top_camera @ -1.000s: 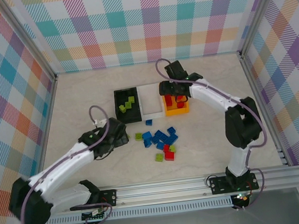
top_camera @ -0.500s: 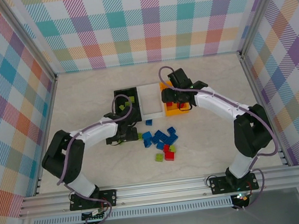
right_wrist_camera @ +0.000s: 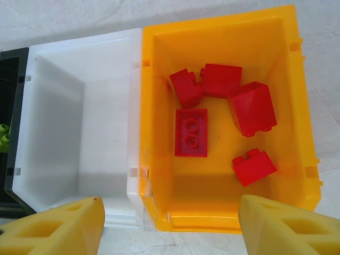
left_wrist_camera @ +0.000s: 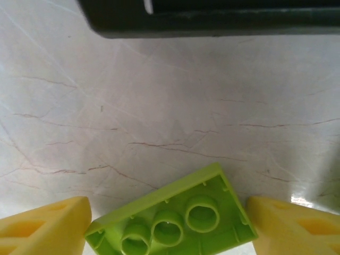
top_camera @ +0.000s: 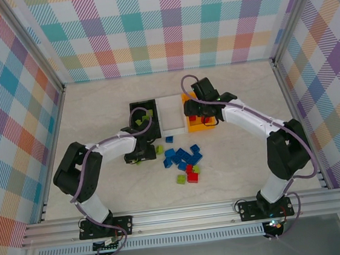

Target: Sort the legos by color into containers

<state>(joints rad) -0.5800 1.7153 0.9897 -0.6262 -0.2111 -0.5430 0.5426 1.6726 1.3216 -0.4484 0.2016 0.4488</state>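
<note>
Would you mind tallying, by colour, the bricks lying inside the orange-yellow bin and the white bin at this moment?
Red bricks: 5, all in the orange-yellow bin
Blue bricks: 0
Lime green bricks: 0
The white bin holds none of them.
Total: 5

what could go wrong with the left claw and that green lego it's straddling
1. The lime green lego lies skewed, hollow side up, between the fingers of the left claw. Closing on its corners could twist it or pop it out.
2. The black bin stands close beside that claw, so a lift and swing might clip its wall and shift it.
</note>
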